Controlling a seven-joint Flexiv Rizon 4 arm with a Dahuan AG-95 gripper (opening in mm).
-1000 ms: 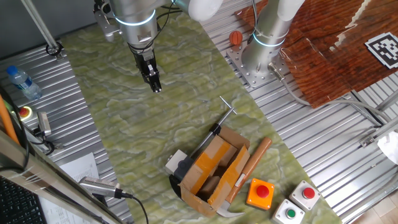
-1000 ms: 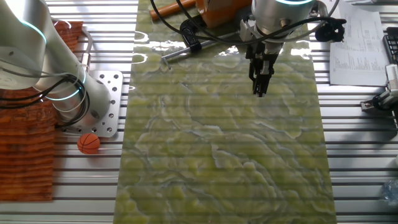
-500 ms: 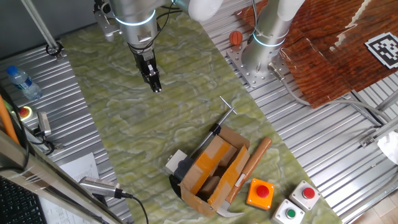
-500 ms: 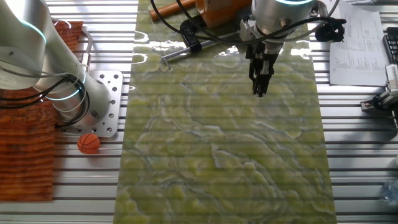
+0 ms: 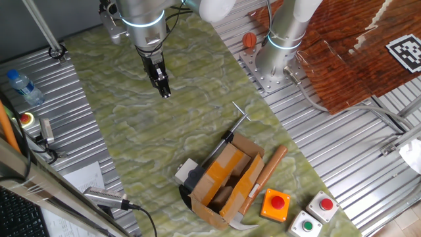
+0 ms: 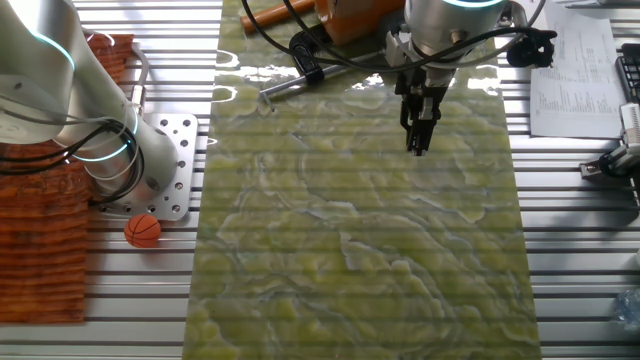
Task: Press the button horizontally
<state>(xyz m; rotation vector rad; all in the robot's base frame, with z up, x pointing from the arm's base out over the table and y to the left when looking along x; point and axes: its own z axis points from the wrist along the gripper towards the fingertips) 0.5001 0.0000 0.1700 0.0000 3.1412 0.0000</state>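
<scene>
One cardboard carton (image 5: 227, 181) stands open beside the button (image 5: 186, 170); fingers' (image 5: 166, 93) state unclear.

Button (image 5: 187, 169) half hidden behind carton (image 5: 227, 181); hammer (image 5: 261, 182) head partly hidden by carton; fingers (image 6: 417, 140) gap too small to tell.

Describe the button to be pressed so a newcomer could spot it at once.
Find the open brown carton on the green mat. The button sits against its left side: a small whitish box with a black part, unlike the orange box and grey boxes with round buttons.
</scene>
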